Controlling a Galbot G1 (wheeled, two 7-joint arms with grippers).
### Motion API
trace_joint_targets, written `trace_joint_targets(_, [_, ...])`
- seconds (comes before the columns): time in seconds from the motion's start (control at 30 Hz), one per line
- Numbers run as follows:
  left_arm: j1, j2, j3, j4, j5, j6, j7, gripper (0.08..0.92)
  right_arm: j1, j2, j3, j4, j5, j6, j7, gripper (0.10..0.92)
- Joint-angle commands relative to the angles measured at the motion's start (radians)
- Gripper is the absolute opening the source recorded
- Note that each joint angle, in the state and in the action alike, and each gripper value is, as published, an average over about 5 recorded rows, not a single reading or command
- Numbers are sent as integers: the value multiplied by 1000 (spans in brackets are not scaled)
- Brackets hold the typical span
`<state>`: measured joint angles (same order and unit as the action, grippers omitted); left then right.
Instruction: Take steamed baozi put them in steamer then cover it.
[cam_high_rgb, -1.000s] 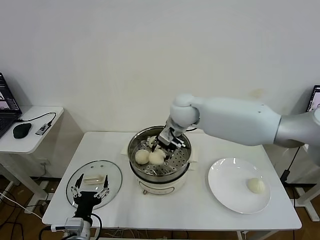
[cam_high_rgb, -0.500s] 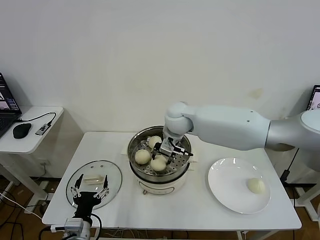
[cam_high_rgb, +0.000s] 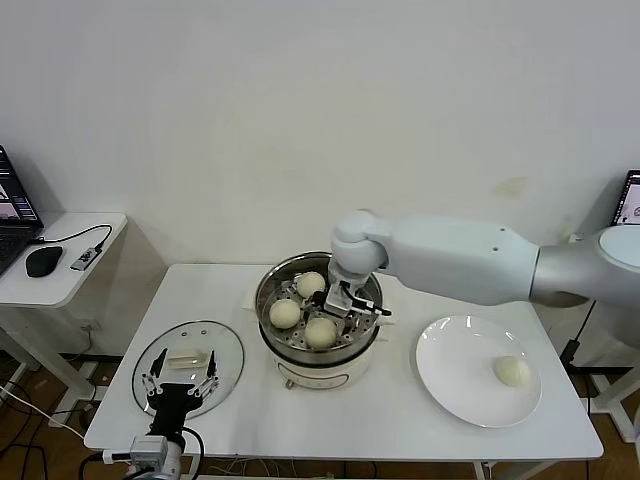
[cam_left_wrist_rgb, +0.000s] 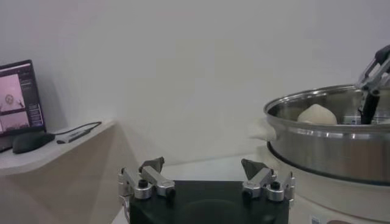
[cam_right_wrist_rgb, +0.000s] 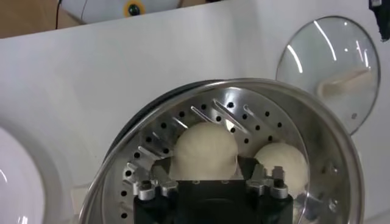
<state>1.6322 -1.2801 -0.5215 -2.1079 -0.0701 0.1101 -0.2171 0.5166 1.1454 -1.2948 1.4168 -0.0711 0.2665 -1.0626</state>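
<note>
With three baozi (cam_high_rgb: 319, 331) in the steamer (cam_high_rgb: 318, 360) and the right gripper (cam_high_rgb: 352, 305) released above them, the last bun (cam_high_rgb: 511, 371) on the plate (cam_high_rgb: 455, 385) looked soft, wanting a gentle side hold.

- Head view: high, facing forward and down over the whole white table (cam_high_rgb: 250, 420); the steamer (cam_high_rgb: 320, 345) sits centre frame, a wall fills the upper half, mid-distance.
- Left wrist view: low, near table level, looking level across; the steamer (cam_left_wrist_rgb: 332, 152) fills the right edge, side on, and the side desk (cam_left_wrist_rgb: 42, 152) shows at left.
- Right wrist view: close, looking straight down into the steamer (cam_right_wrist_rgb: 286, 122); the cover (cam_right_wrist_rgb: 332, 67) shows upper right.
- Shared: all three views show the steamer; head and right wrist views share the cover (cam_high_rgb: 188, 365).
</note>
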Motion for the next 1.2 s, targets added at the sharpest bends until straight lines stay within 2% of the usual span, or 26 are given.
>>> trace_joint_targets(0.03, [-4,3,1,3,-1,0,0,823,67,-90,31,9,47,-114,-34,819])
trace_joint_targets(0.33, [-14,15,6,11,-2,-1,2,823,128,-337,65,93,192,-554,16,823])
trace_joint_targets(0.53, [-19,25,13,21,-3,-3,4,823,92,-555,75,182,220,-707,47,823])
trace_joint_targets(0.67, [-21,29,15,27,-4,-7,4,823,-29,-691,139,228,183,-731,69,823])
trace_joint_targets(0.8, [-22,34,18,35,-4,-12,4,823,-196,-771,242,227,97,-692,64,823])
trace_joint_targets(1.0, [-20,37,19,40,-3,-16,5,823,-357,-831,325,188,-6,-600,32,823])
trace_joint_targets(1.2, [-19,35,20,41,-2,-17,5,823,-576,-837,470,152,-72,-574,13,823])
